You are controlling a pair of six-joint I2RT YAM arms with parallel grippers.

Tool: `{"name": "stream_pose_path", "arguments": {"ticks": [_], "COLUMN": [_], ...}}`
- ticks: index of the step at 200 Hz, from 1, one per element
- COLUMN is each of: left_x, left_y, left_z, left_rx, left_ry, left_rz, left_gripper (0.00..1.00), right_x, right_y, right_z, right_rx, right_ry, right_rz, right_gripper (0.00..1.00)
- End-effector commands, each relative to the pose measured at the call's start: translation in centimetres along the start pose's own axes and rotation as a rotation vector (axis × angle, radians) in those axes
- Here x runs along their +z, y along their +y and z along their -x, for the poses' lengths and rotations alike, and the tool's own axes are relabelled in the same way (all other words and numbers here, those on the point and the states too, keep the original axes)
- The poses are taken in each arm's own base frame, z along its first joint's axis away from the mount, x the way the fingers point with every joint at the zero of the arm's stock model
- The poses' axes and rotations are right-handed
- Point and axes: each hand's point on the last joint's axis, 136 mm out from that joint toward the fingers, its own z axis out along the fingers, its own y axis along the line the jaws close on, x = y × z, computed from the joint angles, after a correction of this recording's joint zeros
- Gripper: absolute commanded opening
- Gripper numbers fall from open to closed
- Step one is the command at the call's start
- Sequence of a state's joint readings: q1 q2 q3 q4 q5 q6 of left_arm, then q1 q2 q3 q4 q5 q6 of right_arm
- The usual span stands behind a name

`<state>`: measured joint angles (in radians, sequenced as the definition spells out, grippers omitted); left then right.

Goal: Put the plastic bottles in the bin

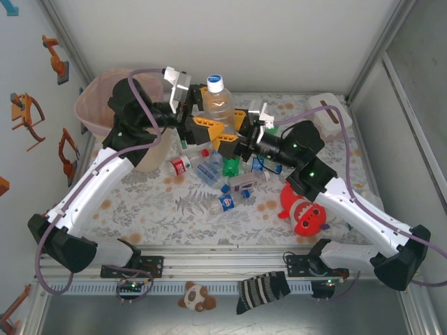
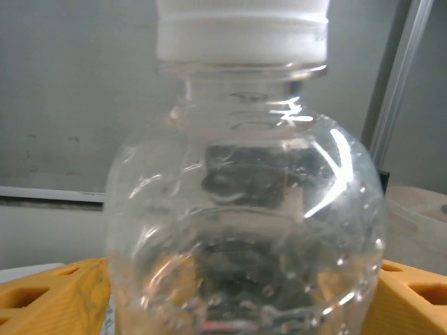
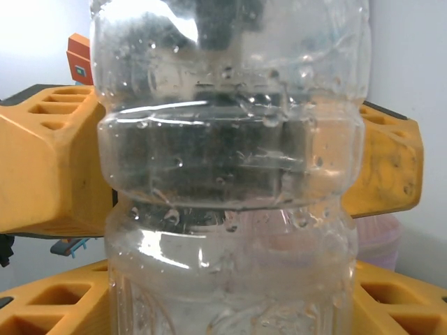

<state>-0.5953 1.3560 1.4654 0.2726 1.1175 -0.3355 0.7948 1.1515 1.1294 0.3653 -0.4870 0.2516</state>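
1. The right gripper (image 1: 236, 137) is clamped on a clear bottle (image 1: 218, 106), held upright above the far middle of the table.
2. The left gripper (image 1: 198, 124) straddles the same bottle – whether it pinches, I cannot tell.
3. The bin (image 1: 88, 106) stands far left, so the left arm is nearer for the drop.
4. The other bottles (image 1: 209, 171) lie below, labels blue and red – no writing readable; the held one shows a bare wall and a white cap (image 2: 241, 31).
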Motion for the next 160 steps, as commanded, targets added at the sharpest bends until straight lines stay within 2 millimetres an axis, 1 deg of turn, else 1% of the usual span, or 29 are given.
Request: {"name": "stream_pose_path", "arguments": {"ticks": [1, 69, 110, 134, 145, 160], "left_x": [0.2, 0.29, 0.25, 0.24, 0.22, 0.19], "left_y": [-1.25, -1.59, -1.69, -1.76, -1.73, -1.43], "left_z": [1.46, 1.39, 1.38, 1.41, 1.5, 1.35], "left_rx": [0.074, 0.073, 0.072, 0.074, 0.078, 0.075], "left_ry": [-0.019, -0.018, -0.017, -0.018, -0.02, -0.015], "left_rz": [-0.052, -0.072, -0.079, -0.079, -0.073, -0.058], "left_gripper": [0.8, 0.62, 0.57, 0.56, 0.56, 0.56], "right_x": [-0.52, -0.18, 0.02, 0.0, -0.04, -0.05], "right_y": [0.89, 0.66, 0.63, 0.58, 0.56, 0.64], "right_z": [2.68, 2.32, 2.2, 2.16, 2.04, 1.89], "right_rx": [-0.032, -0.025, -0.023, -0.022, -0.02, -0.016], "right_ry": [-0.072, -0.062, -0.057, -0.054, -0.05, -0.04], "right_rz": [0.026, 0.025, 0.029, 0.027, 0.026, 0.027], "right_gripper": [0.62, 0.62, 0.62, 0.62, 0.64, 0.71]}}
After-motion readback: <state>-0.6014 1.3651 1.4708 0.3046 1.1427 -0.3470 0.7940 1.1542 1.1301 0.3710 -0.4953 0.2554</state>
